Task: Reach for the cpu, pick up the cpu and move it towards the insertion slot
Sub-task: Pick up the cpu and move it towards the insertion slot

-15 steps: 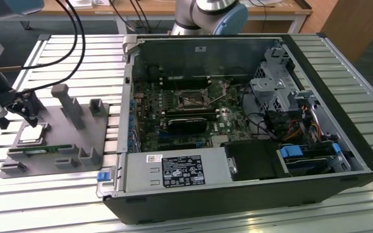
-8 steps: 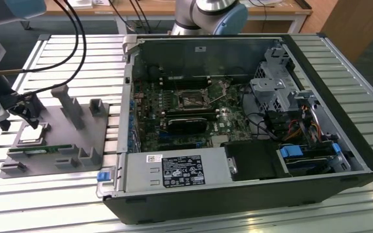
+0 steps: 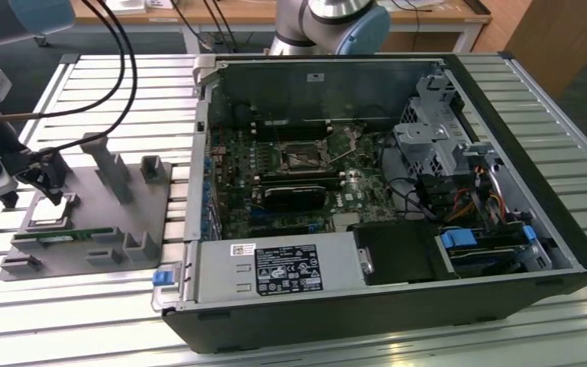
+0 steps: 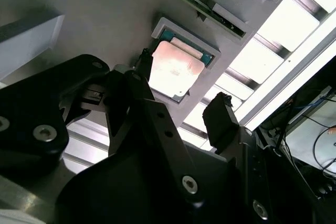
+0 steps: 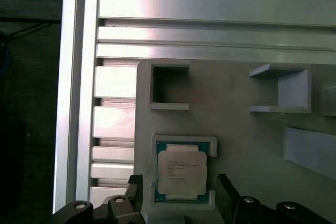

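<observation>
The gripper (image 4: 181, 82) has its fingers (image 4: 220, 116) wide apart (holding nothing); the cpu (image 4: 176, 67) lies between them in its grey nest (image 4: 189, 36).

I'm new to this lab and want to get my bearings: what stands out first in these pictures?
The open computer case with the insertion slot inside dominates the exterior view. At that view's left, the gripper hangs open over the cpu, which lies in a grey holder plate.
</observation>
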